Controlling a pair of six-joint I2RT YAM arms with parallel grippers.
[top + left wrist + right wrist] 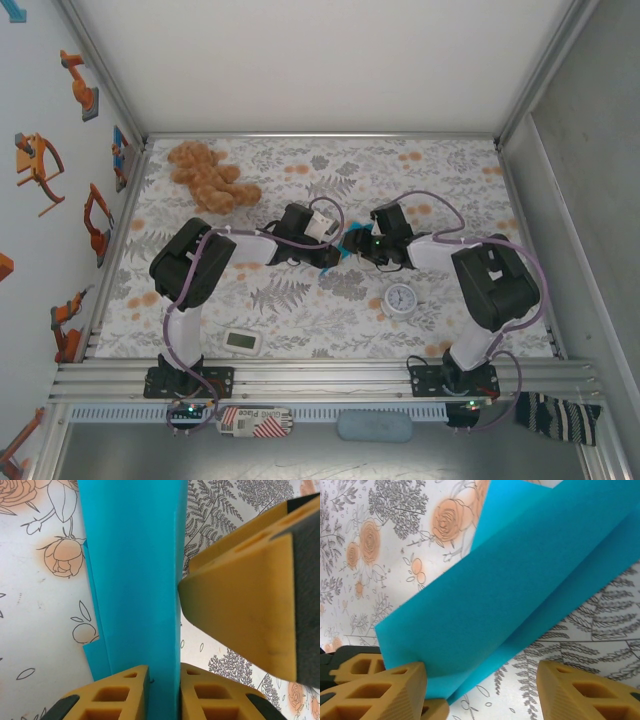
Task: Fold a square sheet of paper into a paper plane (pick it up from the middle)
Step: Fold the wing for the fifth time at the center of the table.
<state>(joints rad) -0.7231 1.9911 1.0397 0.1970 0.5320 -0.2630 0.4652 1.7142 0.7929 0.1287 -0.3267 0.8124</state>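
The turquoise sheet of paper (350, 243) is folded into a narrow, layered strip with creases and is at the middle of the table between both arms. In the left wrist view the paper (135, 580) runs straight up from my left gripper (164, 672), whose yellow fingers are slightly open on either side of its lower end. My right gripper (481, 667) is open, its fingers wide apart. The paper (510, 590) crosses this view diagonally and its lower corner rests against the left finger (395, 690). One finger of the right gripper (250, 605) stands close beside the paper's right edge.
A brown teddy bear (210, 175) lies at the back left. A small round white clock (401, 298) sits near the right arm, and a small white rectangular gadget (243, 342) lies by the front rail. A floral cloth (300, 310) covers the table.
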